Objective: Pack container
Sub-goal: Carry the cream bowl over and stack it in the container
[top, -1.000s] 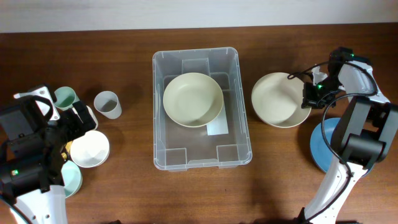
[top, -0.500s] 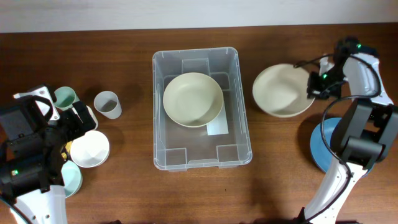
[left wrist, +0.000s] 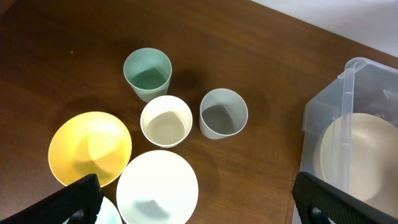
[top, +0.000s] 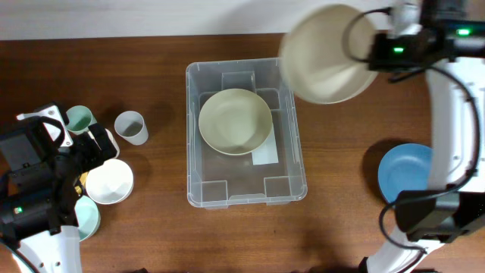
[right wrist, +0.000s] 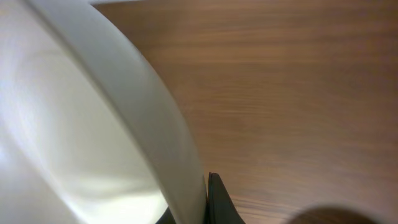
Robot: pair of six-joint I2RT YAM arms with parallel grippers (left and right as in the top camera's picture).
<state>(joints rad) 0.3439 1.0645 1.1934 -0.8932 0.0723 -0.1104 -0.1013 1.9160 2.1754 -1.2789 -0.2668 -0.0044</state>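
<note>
The clear plastic container (top: 197,152) stands mid-table with a cream bowl (top: 235,121) inside it; its corner shows in the left wrist view (left wrist: 348,87). My right gripper (top: 373,54) is shut on the rim of a second cream bowl (top: 326,53), held high above the container's far right corner. In the right wrist view that bowl (right wrist: 81,124) fills the left side, with a finger (right wrist: 214,199) pressed against its rim. My left gripper (left wrist: 193,205) is open and empty above the white bowl (left wrist: 157,186).
At the left are a green cup (left wrist: 147,73), cream cup (left wrist: 165,120), grey cup (left wrist: 223,112), yellow bowl (left wrist: 90,148) and white bowl (top: 109,182). A blue plate (top: 402,171) lies at the right, partly behind my right arm.
My right gripper has lifted the cream bowl off the table at the right and carried it up and left, over the container's far right corner. The left arm has not moved.
</note>
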